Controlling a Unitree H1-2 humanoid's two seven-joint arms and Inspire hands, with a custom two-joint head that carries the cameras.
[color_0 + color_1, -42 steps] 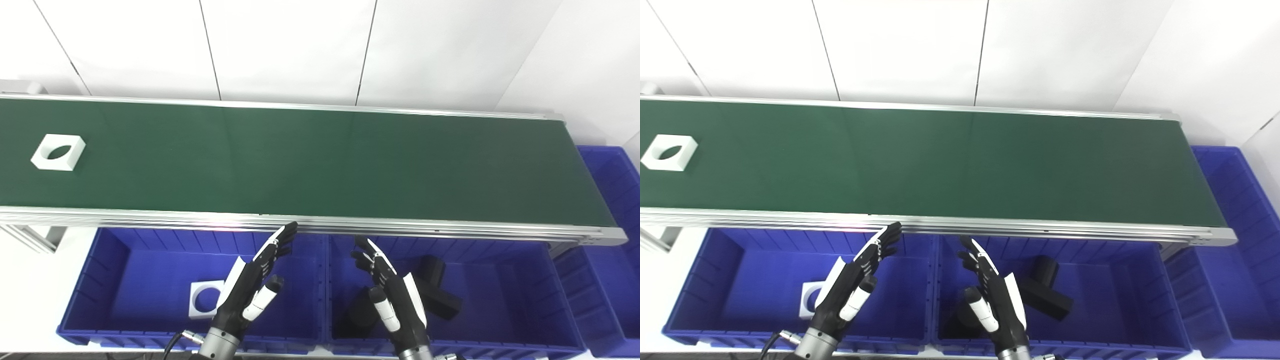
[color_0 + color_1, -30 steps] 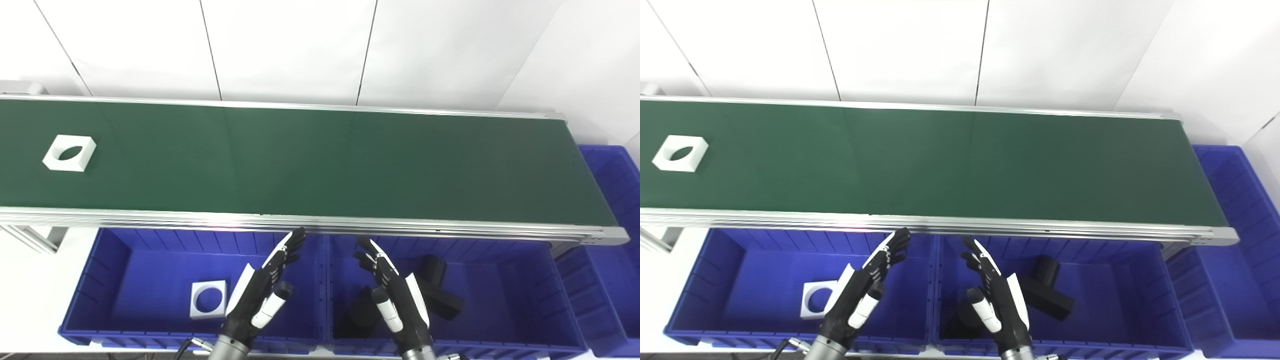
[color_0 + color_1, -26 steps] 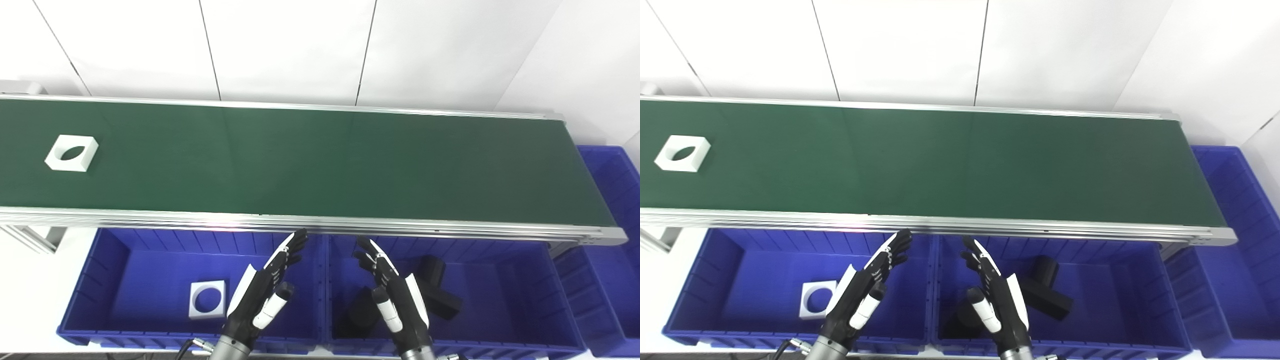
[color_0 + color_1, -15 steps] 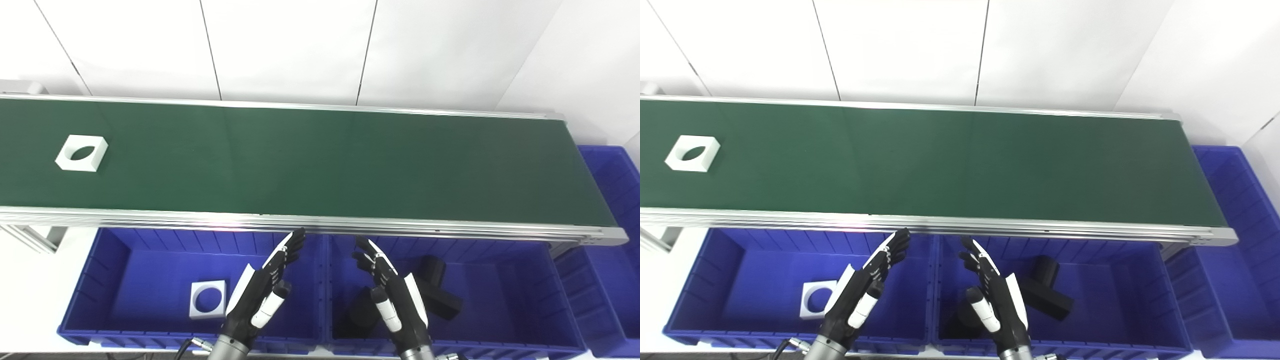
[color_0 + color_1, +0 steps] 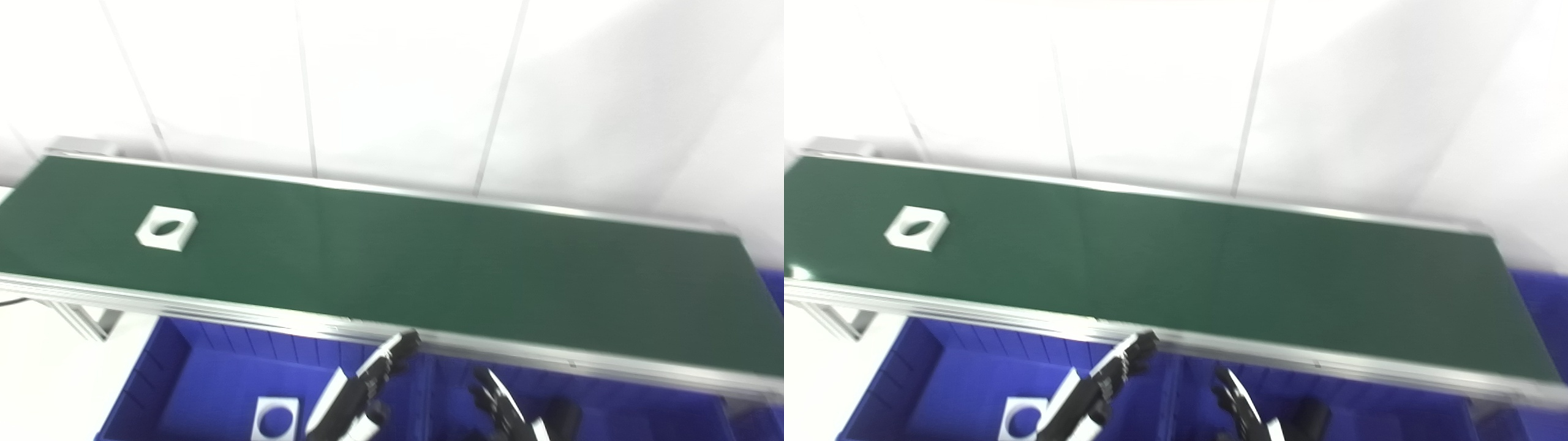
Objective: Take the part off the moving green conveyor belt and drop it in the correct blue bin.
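A white square part with a round hole lies flat on the green conveyor belt, near its left end. My left hand hovers over the left blue bin below the belt's near rail, fingers stretched and apart, holding nothing. My right hand is cut off by the bottom edge over the middle blue bin; its fingers are spread, with nothing in them. Both hands are far right of and below the part. The picture is blurred.
A second white square part lies in the left bin. A black part shows in the middle bin. A silver rail runs along the belt's near edge. A white panelled wall stands behind.
The whole picture has shifted down and right and tilted, so the camera has moved. The white part has ridden further right along the belt. Both hands keep their open pose.
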